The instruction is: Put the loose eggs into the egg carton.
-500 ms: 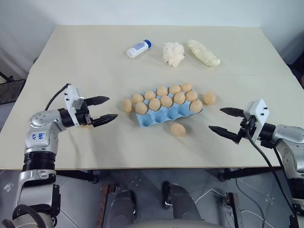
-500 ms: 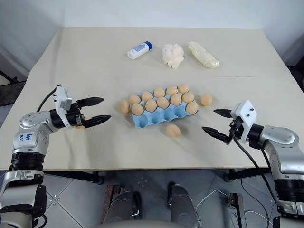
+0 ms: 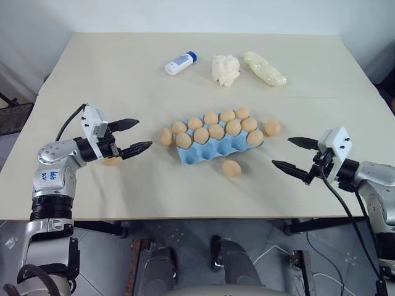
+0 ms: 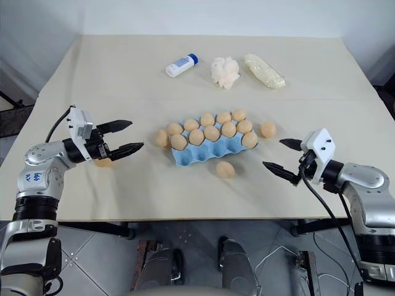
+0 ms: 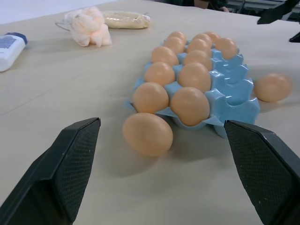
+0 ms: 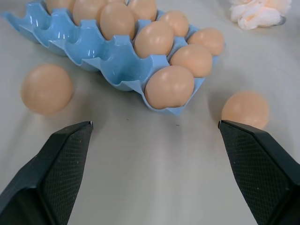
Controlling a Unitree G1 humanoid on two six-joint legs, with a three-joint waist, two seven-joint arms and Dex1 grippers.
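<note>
Both grippers, left gripper and right gripper, gape wide and empty (flanking the egg carton), with loose eggs beside it.

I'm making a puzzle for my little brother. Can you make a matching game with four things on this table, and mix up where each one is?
Things:
1. white bottle with a blue cap
2. white fluffy lump
3. pale yellowish bag
4. egg carton

Places:
A. far side of the table, between the bottle and the bag
B. middle of the table, with loose eggs lying around it
C. far side, nearest the robot's right
D. far side, nearest the robot's left

Pairs: 1-D, 2-A, 3-C, 4-B
</note>
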